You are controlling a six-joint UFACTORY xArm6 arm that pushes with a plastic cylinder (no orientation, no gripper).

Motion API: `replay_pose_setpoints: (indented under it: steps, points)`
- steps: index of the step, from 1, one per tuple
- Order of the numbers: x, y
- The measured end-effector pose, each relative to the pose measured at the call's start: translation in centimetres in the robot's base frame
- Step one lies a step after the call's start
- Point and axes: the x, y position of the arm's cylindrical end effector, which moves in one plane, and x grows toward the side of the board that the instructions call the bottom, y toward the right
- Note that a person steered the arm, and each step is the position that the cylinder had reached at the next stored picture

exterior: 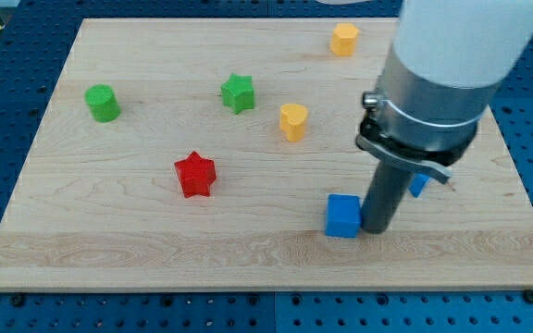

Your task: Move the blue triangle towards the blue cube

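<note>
The blue cube [342, 215] sits on the wooden board near the view's bottom, right of centre. The blue triangle [419, 185] is mostly hidden behind the arm; only a small blue piece shows to the right of the rod. My tip [375, 228] rests on the board right beside the cube's right side, between the cube and the triangle. The arm's grey and white body covers the upper right of the view.
A red star [194, 174] lies left of centre. A green star [238, 93] and a green cylinder [103, 103] are at the upper left. A yellow heart [292, 121] is at centre and a yellow block [344, 40] near the top edge.
</note>
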Motion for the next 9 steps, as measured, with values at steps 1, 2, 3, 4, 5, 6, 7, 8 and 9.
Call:
replay_pose_setpoints:
  steps: [1,2,3,4,5,6,7,8,9]
  points:
    - [-0.3,-2.3]
    - [-0.6,-4.7]
    - [-2.4,-3.3]
    - [-5.2,-1.1]
    - [-7.5,0.6]
    - [-7.5,4.6]
    - [-7.6,8.0]
    - [-6.2,11.4]
    - [-6.8,13.6]
